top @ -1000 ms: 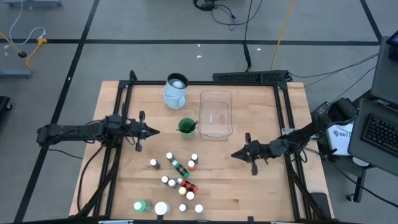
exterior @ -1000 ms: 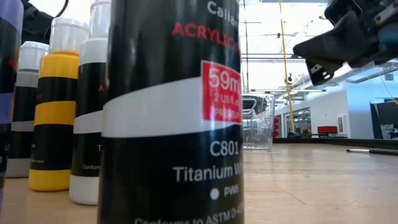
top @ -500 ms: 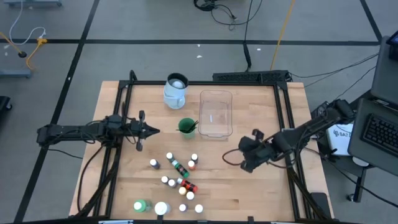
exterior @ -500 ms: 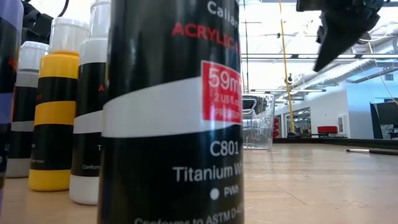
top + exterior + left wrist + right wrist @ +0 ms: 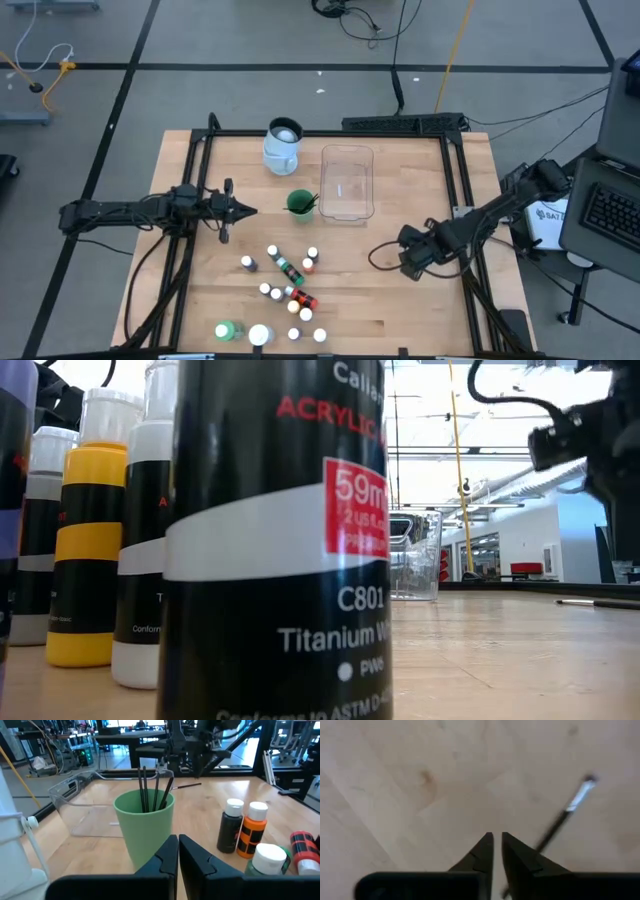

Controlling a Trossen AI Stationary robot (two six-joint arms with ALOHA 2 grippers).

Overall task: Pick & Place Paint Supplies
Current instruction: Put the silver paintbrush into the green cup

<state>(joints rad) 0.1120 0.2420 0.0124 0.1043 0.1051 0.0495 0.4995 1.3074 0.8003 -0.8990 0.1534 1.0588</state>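
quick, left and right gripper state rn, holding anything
Left gripper: shut, holding nothing, facing the green cup.
Right gripper: nearly shut, empty, pointing down at the table beside a loose brush.

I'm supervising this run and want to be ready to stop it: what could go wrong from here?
1. The right pincer points down at the table, nearly closed, and the thin brush lies flat off to one side of its tips; it may miss the brush or jab the wood.
2. The left pincer, closed, sits close to the green cup holding upright brushes; a forward nudge could tip it.
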